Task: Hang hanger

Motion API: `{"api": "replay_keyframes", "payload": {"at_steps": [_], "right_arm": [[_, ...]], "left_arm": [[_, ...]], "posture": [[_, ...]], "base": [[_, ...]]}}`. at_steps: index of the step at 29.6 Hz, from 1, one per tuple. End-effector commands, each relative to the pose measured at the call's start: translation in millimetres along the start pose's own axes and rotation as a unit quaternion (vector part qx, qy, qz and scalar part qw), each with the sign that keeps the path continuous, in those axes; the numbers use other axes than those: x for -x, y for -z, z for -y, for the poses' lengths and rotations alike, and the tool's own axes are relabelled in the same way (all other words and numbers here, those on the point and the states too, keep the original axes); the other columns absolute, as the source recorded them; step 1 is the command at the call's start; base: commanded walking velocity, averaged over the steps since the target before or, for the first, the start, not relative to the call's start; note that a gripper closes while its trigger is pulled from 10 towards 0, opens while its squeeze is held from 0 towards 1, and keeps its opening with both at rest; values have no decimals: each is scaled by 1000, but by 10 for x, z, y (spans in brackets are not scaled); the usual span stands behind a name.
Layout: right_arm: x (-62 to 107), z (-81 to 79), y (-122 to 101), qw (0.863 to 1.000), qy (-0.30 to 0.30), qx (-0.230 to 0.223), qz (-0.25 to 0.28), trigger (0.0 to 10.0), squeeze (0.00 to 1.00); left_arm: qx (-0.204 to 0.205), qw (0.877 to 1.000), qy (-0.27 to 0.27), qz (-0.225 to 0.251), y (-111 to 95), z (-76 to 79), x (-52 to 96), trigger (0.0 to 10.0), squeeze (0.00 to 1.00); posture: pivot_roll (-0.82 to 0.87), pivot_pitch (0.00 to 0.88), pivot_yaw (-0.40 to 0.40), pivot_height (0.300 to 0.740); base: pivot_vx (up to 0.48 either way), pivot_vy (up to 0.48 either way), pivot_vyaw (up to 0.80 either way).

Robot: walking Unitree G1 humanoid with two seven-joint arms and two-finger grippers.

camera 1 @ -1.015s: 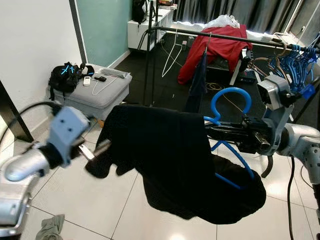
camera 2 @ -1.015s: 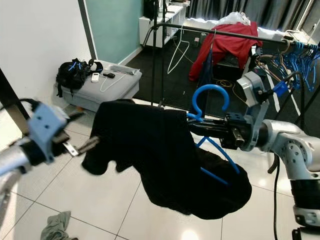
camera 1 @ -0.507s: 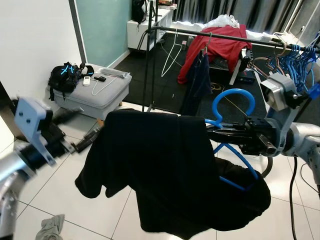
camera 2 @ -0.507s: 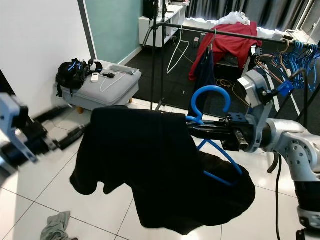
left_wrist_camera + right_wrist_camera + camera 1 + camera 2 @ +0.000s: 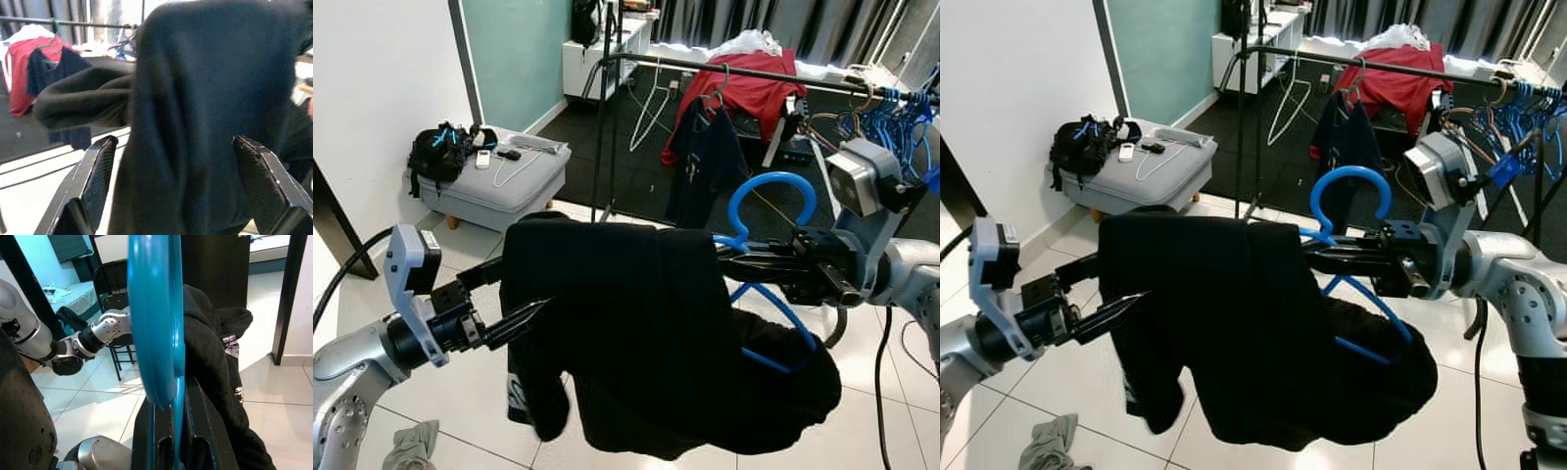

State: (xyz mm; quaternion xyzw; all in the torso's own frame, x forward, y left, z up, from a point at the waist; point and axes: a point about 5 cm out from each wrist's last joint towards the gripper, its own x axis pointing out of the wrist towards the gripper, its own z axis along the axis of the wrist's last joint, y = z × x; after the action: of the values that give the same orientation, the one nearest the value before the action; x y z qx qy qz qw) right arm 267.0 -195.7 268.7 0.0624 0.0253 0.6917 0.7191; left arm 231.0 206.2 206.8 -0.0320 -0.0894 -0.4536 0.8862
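The right gripper (image 5: 172, 428) is clamped on the blue hanger (image 5: 770, 196); the left gripper (image 5: 173, 181), fingers spread, apparently straddles the black garment (image 5: 626, 323).

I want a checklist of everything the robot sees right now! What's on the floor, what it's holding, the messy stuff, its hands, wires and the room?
Surface: white tiled floor, glossy.
Job's things: blue plastic hanger under draped black garment; black clothes rail behind.
Clutter: grey-green rag on floor; black backpack on grey ottoman.
Grippers: right gripper shut on hanger; left gripper open at garment's edge.
Cables: black cable beside right arm.
Surroundings: red garment behind rail, teal wall.
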Motion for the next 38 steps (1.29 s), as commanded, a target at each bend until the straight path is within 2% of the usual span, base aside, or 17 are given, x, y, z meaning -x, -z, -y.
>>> {"api": "replay_keyframes", "payload": {"at_steps": [1, 2, 3, 6, 7, 11, 17, 19, 22, 27, 38], "right_arm": [[-5, -45, -92, 1000, -9, 20, 10, 10000, 0], [-5, -45, -92, 1000, -9, 20, 10, 10000, 0], [-7, -44, -96, 1000, -9, 20, 10, 10000, 0], [-7, -44, -96, 1000, -9, 20, 10, 10000, 0], [-8, -41, -100, 1000, -9, 21, 11, 10000, 0], [-10, -37, -109, 1000, -8, 21, 13, 10000, 0], [1, -38, -122, 1000, -2, 22, 13, 10000, 0], [62, -14, -49, 1000, 19, 15, -1, 10000, 0], [96, -4, -1, 999, 32, 9, -12, 10000, 0], [221, -34, 197, 996, 73, -18, -50, 10000, 0], [259, -43, 366, 991, 98, -31, -91, 10000, 0]], "left_arm": [[2, 1000, 8, -2, -30, 16, 36, 10000, 0], [2, 1000, 8, -2, -30, 16, 36, 10000, 0], [4, 1000, 8, 2, -37, 14, 38, 3882, 0], [4, 1000, 8, 2, -37, 14, 38, 3882, 0], [5, 1000, 11, 4, -41, 19, 36, 0, 0], [-6, 1000, -1, 9, -78, -23, 47, 0, 0], [-44, 997, -60, -5, -131, -205, 118, 0, 0], [-61, 994, -88, -2, -190, -285, 160, 0, 0], [-69, 993, -100, -2, -222, -321, 192, 0, 0], [-99, 983, -156, -11, -325, -485, 398, 0, 0], [-107, 978, -179, -11, -360, -577, 456, 0, 0]], "posture": [[-5, 0, -68, 740], [-5, 0, -68, 740], [-5, 0, -68, 740], [-5, 0, -68, 740], [-3, 0, -70, 740], [-5, 0, -71, 740], [-6, 0, -69, 740], [-6, 0, -69, 740], [1, 0, -72, 740], [-1, 0, -68, 740], [-2, 0, -63, 740]], "base": [[0, 0, 0], [0, 0, 0], [0, 0, 0], [0, 0, 0], [0, 0, 0], [0, 0, 0], [0, 0, 0], [0, 0, 0], [0, 0, 0], [0, 0, 0], [0, 0, 0]]}}
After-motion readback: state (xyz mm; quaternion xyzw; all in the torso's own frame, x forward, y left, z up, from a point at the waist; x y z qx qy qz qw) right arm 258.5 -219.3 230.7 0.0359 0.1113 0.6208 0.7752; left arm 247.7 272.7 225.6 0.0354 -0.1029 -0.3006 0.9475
